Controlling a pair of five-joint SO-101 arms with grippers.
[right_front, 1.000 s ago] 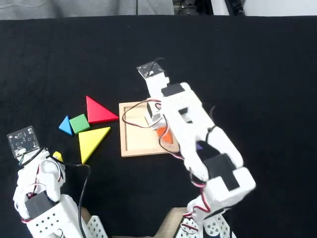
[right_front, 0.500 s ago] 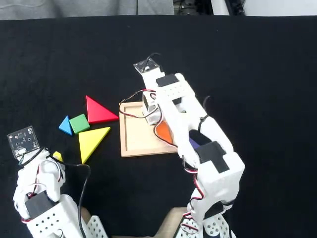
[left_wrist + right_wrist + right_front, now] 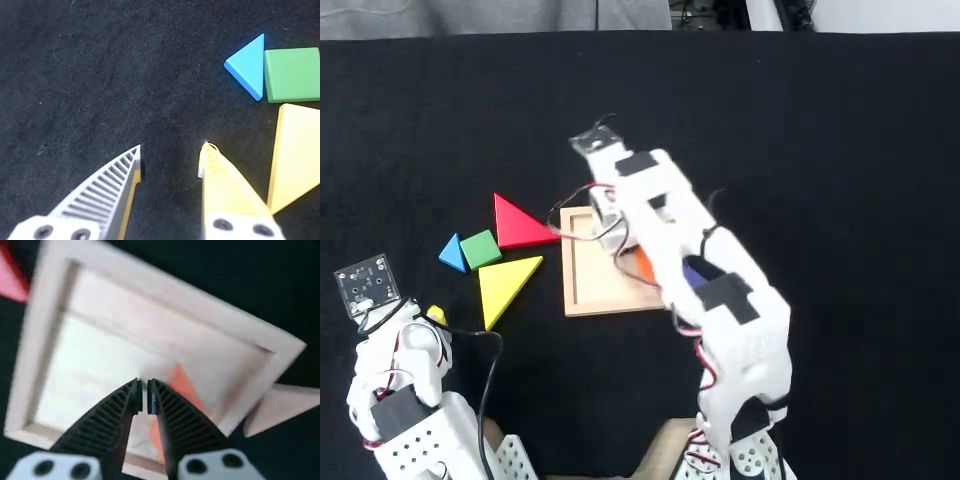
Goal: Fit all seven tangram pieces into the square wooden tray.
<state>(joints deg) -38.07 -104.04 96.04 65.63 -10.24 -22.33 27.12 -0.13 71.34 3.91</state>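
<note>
The square wooden tray (image 3: 582,290) lies mid-table, with an orange piece (image 3: 644,266) inside it near its right side. My right arm reaches over the tray. Its gripper (image 3: 143,385) is shut with nothing between the fingers and hangs above the tray floor (image 3: 95,365), beside the orange piece (image 3: 182,387). A red triangle (image 3: 520,224), blue triangle (image 3: 451,253), green square (image 3: 480,249) and yellow triangle (image 3: 504,283) lie left of the tray. My left gripper (image 3: 171,150) stands open over bare cloth, near the blue triangle (image 3: 247,67), green square (image 3: 292,75) and yellow triangle (image 3: 295,155).
A pale triangular piece (image 3: 280,407) lies on the cloth just outside one tray corner. The red triangle (image 3: 10,275) sits beyond the opposite corner. Black cloth covers the table, with open room at the far side and on the right.
My right arm has swung left and farther across the tray, its gripper now over the tray's middle. The orange piece stays in the tray. The left arm has not moved.
</note>
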